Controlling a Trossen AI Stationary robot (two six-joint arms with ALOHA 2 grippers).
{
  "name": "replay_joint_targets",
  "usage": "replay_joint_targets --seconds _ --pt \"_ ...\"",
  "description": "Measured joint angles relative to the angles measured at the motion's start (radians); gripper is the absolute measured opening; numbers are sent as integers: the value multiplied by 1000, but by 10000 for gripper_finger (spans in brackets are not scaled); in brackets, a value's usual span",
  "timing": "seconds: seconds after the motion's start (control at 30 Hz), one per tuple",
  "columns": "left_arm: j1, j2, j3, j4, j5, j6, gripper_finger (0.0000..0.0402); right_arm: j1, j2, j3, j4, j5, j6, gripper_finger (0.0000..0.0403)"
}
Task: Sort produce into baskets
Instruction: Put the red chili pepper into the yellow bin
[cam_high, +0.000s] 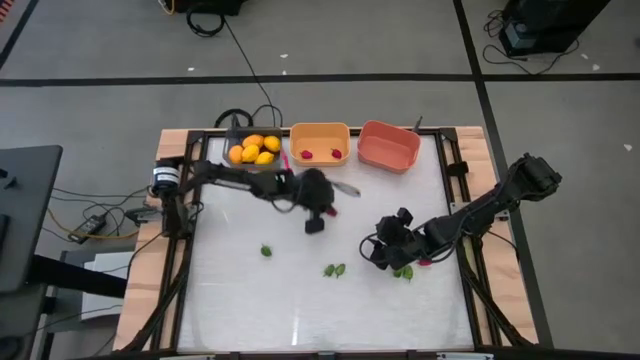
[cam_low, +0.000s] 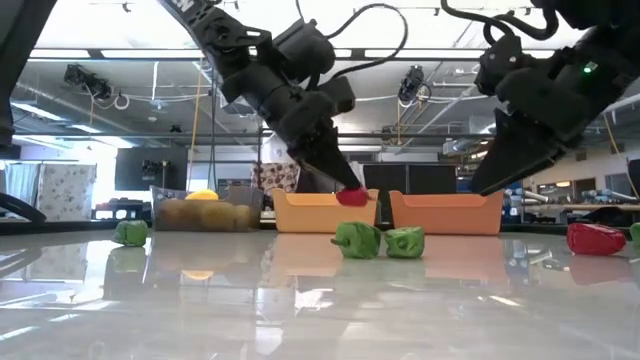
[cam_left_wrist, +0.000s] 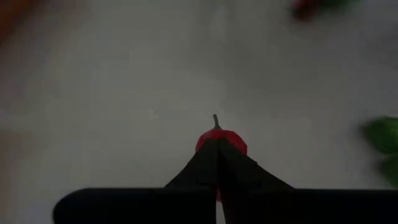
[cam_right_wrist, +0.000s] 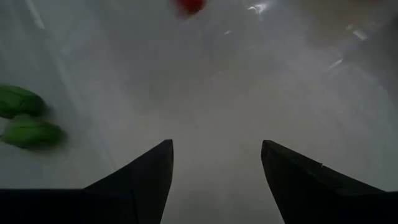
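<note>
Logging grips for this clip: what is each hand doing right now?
Left hand: closed on a small red piece, lifted off the table.
Right hand: open, holding nothing.

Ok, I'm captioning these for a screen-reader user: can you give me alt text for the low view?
Seen level across a glossy white table, the left gripper hangs above it, shut on a small red piece, while the right gripper hovers open to its right. Green pieces and another red piece lie on the table before an orange basket and a salmon-red basket.
</note>
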Motion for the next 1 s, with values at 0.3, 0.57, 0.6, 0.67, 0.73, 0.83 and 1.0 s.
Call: replay_joint_targets --seconds 0.3,0.57,0.6,0.67,0.73,0.83,1.0 --pt "249 -63 1 29 -38 -19 6 10 0 0 -2 -33 37 254" --pt "361 -59 2 137 -242 -57 9 10 0 0 3 -34 39 254" --pt "366 -59 2 143 -246 -68 12 10 0 0 2 -34 39 254" --pt "376 -59 2 145 -251 -76 22 10 0 0 2 -34 39 254" --pt "381 -58 2 142 -258 -82 35 10 0 0 -1 -34 38 254" --pt "379 -58 2 143 -257 -81 63 10 0 0 -16 -45 38 254" --pt "377 -58 2 143 -255 -52 109 -3 -28 0 -64 -201 32 254"
